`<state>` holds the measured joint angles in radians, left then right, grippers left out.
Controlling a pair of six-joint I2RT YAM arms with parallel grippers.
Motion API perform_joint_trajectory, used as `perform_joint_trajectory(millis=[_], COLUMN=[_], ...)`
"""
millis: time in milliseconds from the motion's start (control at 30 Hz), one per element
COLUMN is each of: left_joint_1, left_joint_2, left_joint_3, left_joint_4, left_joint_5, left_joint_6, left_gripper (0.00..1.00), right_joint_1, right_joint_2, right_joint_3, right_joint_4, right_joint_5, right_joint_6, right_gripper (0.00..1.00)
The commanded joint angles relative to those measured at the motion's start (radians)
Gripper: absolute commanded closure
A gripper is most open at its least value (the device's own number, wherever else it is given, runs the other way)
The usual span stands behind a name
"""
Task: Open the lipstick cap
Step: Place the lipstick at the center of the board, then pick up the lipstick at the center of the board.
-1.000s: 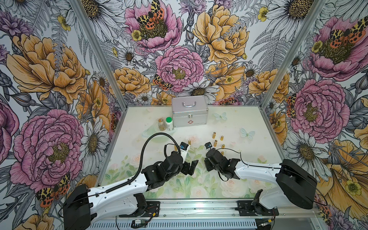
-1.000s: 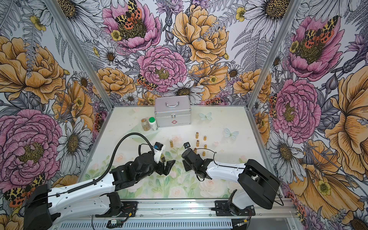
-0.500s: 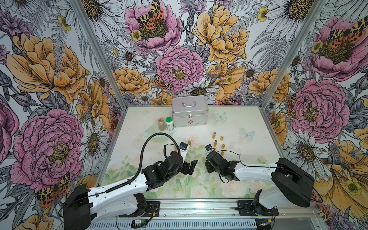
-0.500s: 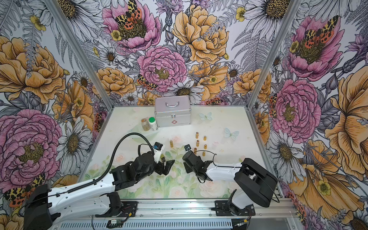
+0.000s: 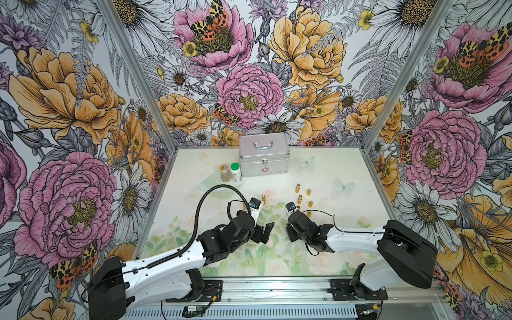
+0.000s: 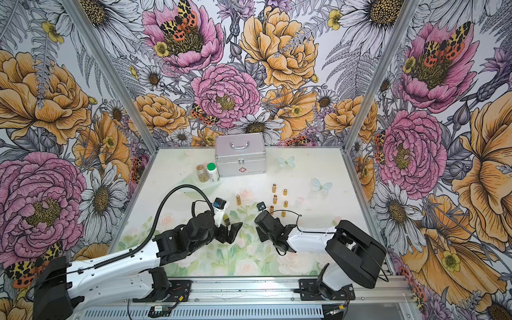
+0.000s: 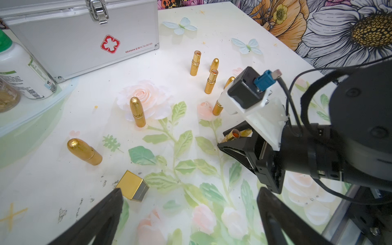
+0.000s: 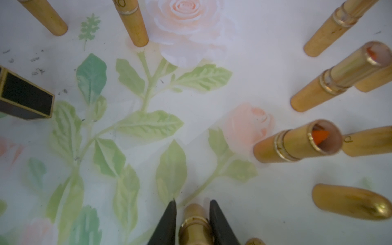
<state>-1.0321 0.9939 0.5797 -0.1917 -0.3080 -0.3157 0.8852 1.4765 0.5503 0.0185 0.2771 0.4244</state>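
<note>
Right fingers point(image 8: 167, 224) looser, lipstick point(image 8: 195, 224) above tabletop point(image 8: 244, 84)

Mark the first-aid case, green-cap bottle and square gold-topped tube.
first-aid case point(image 5: 264, 163): in a top view, front face.
green-cap bottle point(image 5: 235, 166): in a top view, green cap.
square gold-topped tube point(image 7: 129, 184): left wrist view, gold top face.
</note>
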Motion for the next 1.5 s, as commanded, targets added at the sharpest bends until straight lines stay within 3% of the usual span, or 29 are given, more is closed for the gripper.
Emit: perform_joint_trajectory(millis=[0,367,700,967,1467], left_joint_1=[-0.006,0.002,0.100,0.198,0.292], left_joint_2=[-0.022,-0.042,-0.115,-0.125,-0.116], left_joint_3=[0.017,0.023,0.013,0.000,-0.023], left_joint_4=[-0.007,-0.017,-0.050,-0.078,-0.085], left_joint_5=[-0.031,-0.051,-0.029,-0.032,-0.047], left_joint_6=[0.002,-0.003,-0.036,-0.077,-0.071], left_gripper=[0.01,0.01,0.01,0.01,0.01], right_joint_1=[0.006,0.006,0.001,-0.008,-0.046], right_joint_2=[-0.011,-0.097,-0.173,0.043,0.419], right_joint_3=[0.012,0.063,0.268,0.551,0.867], right_joint_4=[-0.005,-0.072,-0.330,-0.504,-0.586], right_joint_5=[0.016,0.002,-0.027,-0.126,-0.085], right_joint_6=[-0.013,-0.019,-0.004,0.092,0.224], right_gripper=[0.69,0.57,0.49,0.45,0.43])
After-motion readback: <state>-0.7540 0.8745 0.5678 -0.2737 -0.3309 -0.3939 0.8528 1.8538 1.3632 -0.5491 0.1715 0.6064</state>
